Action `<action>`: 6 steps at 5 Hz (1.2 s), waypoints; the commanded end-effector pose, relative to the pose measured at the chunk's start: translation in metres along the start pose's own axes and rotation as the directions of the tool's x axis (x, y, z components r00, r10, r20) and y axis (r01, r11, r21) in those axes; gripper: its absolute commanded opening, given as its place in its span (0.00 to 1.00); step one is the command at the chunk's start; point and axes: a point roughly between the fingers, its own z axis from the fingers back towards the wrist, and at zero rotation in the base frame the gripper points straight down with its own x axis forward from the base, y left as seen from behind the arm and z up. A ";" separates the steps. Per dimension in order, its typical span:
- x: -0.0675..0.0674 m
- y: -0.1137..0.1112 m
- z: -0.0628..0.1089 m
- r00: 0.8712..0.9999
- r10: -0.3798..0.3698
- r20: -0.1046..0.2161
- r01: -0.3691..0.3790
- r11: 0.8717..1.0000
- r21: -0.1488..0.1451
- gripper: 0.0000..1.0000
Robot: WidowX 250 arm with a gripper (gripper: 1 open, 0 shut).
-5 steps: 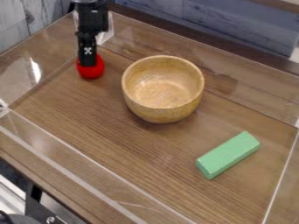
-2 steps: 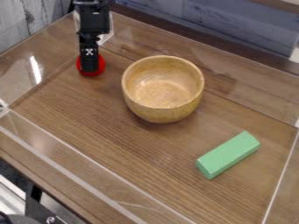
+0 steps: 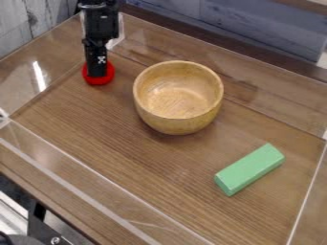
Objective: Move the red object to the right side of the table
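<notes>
The red object [image 3: 96,75] rests on the dark wood-grain table [image 3: 128,163] at the far left, left of the wooden bowl. My gripper [image 3: 96,67] points down right over it, its black fingers pressed into the top of the toy and shut on it. Only the toy's red lower rim shows around the fingers; its green top is hidden.
A round wooden bowl [image 3: 179,96] stands in the middle of the table. A green rectangular block [image 3: 250,169] lies at the front right. Clear acrylic walls [image 3: 38,182] edge the tabletop.
The gripper has settled a little lower onto the red toy, so less red shows around the fingers. Bowl and green block have not moved.
</notes>
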 end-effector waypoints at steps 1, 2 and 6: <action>-0.003 -0.013 0.022 0.997 0.069 0.032 -0.070 0.997 0.032 0.00; 0.000 -0.023 0.039 0.993 0.099 0.071 -0.104 0.993 0.063 0.00; 0.061 -0.111 0.083 0.966 0.152 0.208 -0.172 0.982 0.080 0.00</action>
